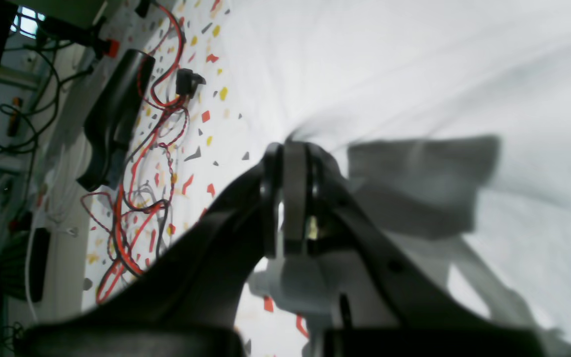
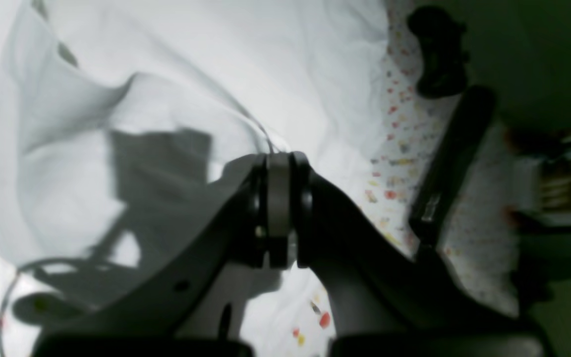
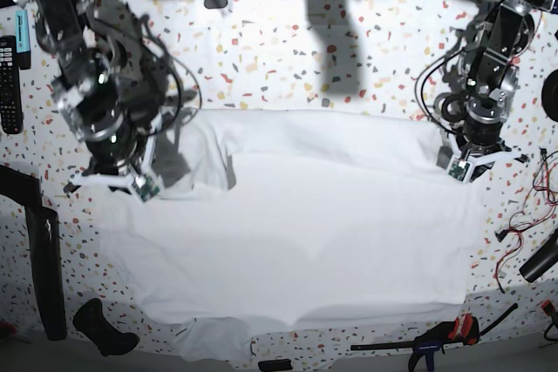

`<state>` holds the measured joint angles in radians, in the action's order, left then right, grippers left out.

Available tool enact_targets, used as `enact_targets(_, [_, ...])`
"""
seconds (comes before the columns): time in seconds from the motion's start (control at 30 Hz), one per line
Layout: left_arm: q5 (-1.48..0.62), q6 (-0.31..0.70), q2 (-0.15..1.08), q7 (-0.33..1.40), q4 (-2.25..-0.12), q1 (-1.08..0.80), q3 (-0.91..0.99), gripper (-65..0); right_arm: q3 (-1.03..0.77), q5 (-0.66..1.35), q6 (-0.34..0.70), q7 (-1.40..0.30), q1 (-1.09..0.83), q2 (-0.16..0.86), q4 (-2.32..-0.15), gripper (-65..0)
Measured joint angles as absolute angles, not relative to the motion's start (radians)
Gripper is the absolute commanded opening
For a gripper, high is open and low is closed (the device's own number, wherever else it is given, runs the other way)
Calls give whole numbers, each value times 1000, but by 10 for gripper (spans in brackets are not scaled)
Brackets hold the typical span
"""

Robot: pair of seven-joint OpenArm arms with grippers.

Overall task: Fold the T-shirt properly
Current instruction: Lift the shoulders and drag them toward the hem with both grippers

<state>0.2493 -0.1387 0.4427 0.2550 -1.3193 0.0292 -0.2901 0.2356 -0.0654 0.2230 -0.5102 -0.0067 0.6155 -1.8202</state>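
T-shirt [image 3: 288, 233] lies spread wide across the middle of the table [image 3: 288, 50], white on speckled white, with a fold line running across its upper part. Left gripper [image 3: 462, 163] sits at the shirt's right edge in the base view — jaws pressed together, pinching cloth; in its wrist view the fabric [image 1: 414, 74] gathers into creases right at the fingertips [image 1: 293, 148]. Right gripper [image 3: 131, 182] is at the shirt's opposite edge, also clamped on cloth, with a lifted flap bunched beside it (wrist view shows the T-shirt [image 2: 166, 74] ridged up to the closed tips). Red wires [image 3: 523, 206] lie just beyond the shirt's right edge; a remote [image 3: 9, 71] sits far off its upper-left corner.
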Motion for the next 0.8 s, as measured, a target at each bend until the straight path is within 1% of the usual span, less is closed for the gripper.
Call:
enact_targets(0.23, [249,-142,443,256,-1264,85,-290,-650,239,13,221,-495,184,565,-1621,-650])
enact_targets(0.37, [249,-142,443,255,-1231,114,-290,-650,241,23,221,-490,264,537,-1529,-650])
enact_targets(0.47, [249,-141,443,257,-1213,133,-290,-650,240,21,274,-479,321,511,-1482,-650])
enact_targets(0.57, [249,-139,443,255,-1195,154,-290,-650,240,22,299,-476,369,477,-1438,-650])
enact_targets(0.8, [249,-139,442,247,-1153,167,-290,-650,240,14,304,-443,420,419,-1337,-650])
